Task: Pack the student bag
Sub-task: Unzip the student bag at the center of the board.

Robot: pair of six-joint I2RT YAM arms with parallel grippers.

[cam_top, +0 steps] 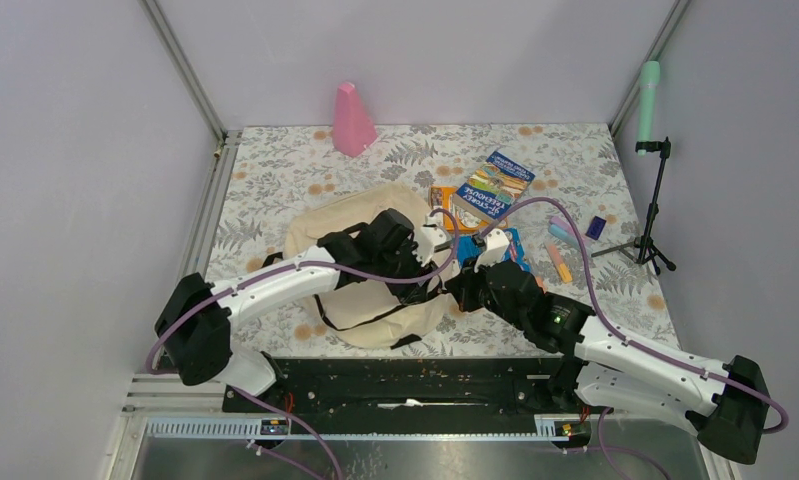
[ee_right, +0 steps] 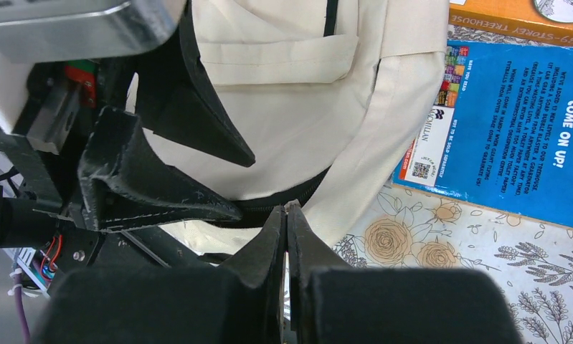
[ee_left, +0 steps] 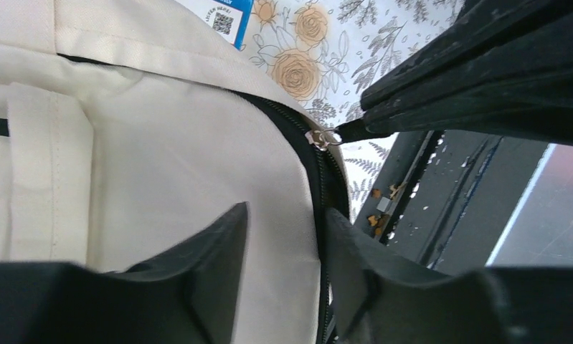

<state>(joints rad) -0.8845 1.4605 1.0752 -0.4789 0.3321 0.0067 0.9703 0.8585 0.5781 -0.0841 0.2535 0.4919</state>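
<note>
The student bag [cam_top: 340,215] lies flat by the near edge of the tabletop [cam_top: 275,170], left of centre. The right gripper [ee_right: 287,215] is clamped on the zipper pull [ee_left: 325,137]. The left gripper [ee_left: 287,215] straddles the zipper edge with its jaws apart, and I cannot tell whether it pinches the cloth. If that hold is loose, the whole bag may drag with the pull, or the small tab may slip free.

The left claw [ee_left: 285,215] straddles the zip edge of the student bag [cam_top: 335,215], jaws apart; the right claw [ee_right: 287,211], pinched on the zipper pull [ee_left: 325,137], crowds in close alongside; books [cam_top: 490,190] hem the bag's right side; the worktop [cam_top: 275,170] near the pink cone [cam_top: 353,120] offers room.
</note>
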